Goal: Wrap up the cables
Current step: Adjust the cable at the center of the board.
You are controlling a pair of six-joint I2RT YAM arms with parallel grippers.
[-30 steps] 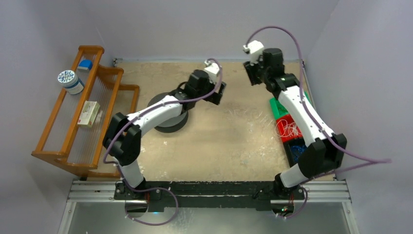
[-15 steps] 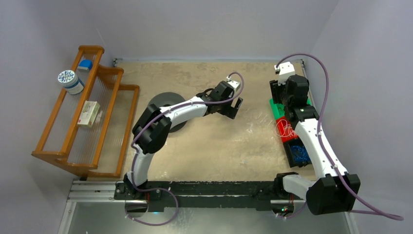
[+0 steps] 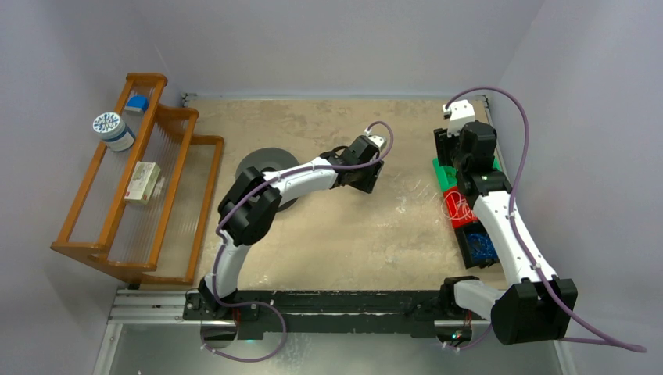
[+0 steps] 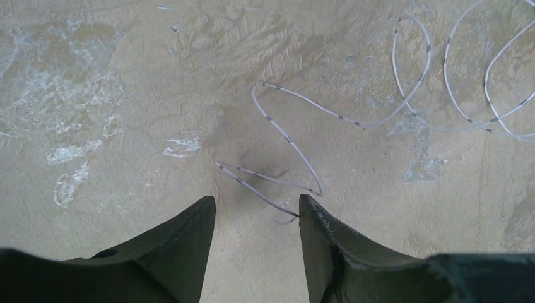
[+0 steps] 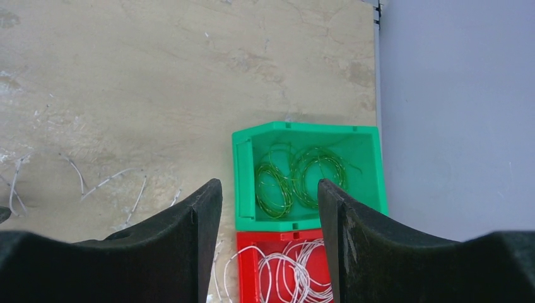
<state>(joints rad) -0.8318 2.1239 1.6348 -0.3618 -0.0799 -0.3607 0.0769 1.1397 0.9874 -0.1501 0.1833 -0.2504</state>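
Left gripper (image 4: 257, 199): jaws are held apart, nothing clamped, loose end framed for pickup | cables (image 4: 291, 142): spread in loops on table (image 4: 94, 189) | right gripper (image 5: 268, 184): apart, empty, held clear near green bin (image 5: 303, 128).

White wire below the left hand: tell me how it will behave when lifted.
The white wire lies in loose open loops, so it is probably springy and will sag or uncoil when lifted. It looks far thinner than the fingers of the left hand, so it is likely very light and could easily slip from a loose pinch.
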